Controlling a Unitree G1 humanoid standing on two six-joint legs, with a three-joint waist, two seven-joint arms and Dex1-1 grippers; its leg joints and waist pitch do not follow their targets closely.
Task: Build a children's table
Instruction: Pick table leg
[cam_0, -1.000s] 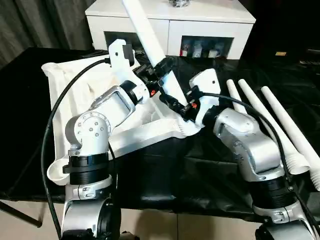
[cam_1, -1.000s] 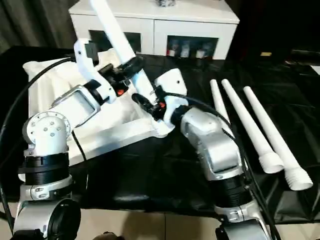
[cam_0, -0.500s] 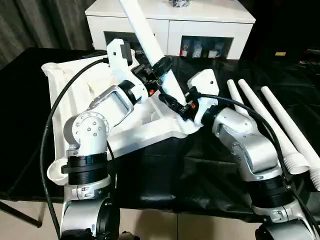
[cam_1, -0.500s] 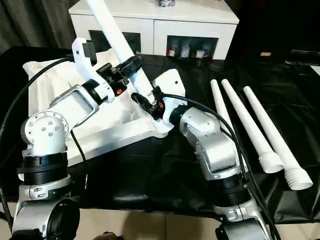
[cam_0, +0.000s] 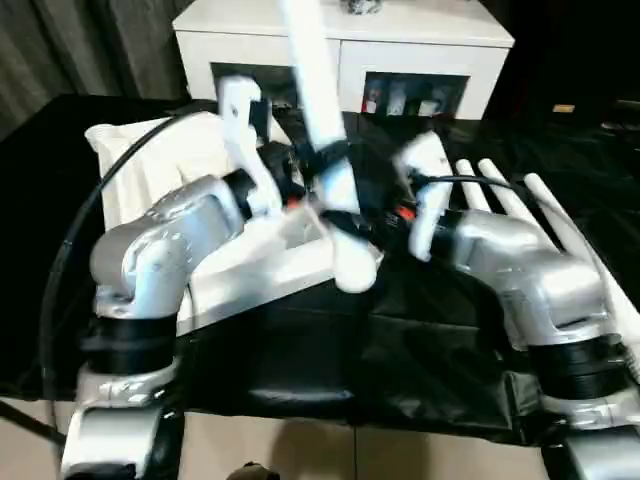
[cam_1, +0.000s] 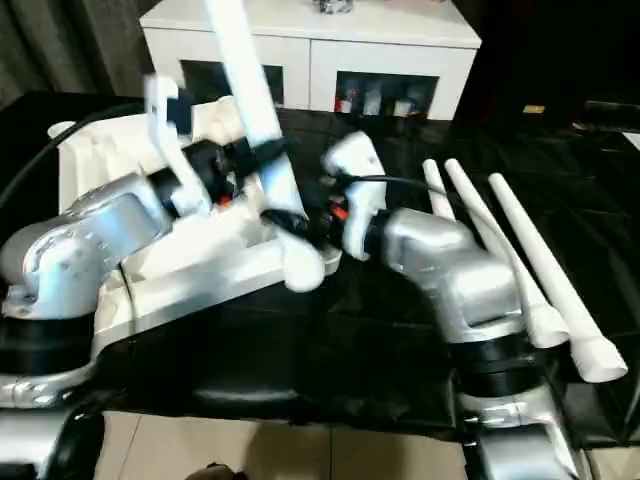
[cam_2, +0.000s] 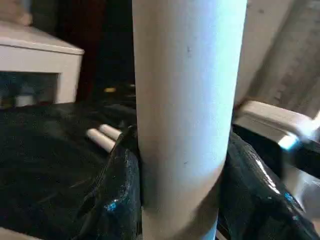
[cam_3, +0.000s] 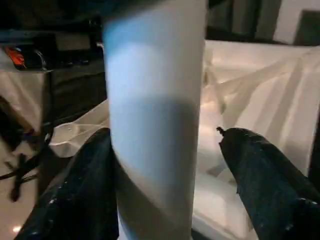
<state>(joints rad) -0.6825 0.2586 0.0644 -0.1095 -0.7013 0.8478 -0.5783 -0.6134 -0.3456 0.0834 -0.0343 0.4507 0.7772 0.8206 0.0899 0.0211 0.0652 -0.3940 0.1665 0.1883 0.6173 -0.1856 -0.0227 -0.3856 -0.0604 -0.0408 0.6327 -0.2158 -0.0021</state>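
The leg (cam_0: 318, 120) is pinched by both the right gripper (cam_0: 352, 222) and the left gripper (cam_0: 322, 158), its wide end just over the tabletop (cam_0: 160, 165) corner. It should be kept upright and pressed squarely down. Beyond, three spare legs (cam_1: 500, 250) lie right of the tabletop, smooth, white, tapered.

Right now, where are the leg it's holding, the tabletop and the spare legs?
held leg (cam_0: 318, 95): left eye view, upper shaft.
tabletop (cam_0: 150, 155): left eye view, far left raised rim.
spare legs (cam_1: 520, 255): right eye view, shaft of the outermost leg on the black table.
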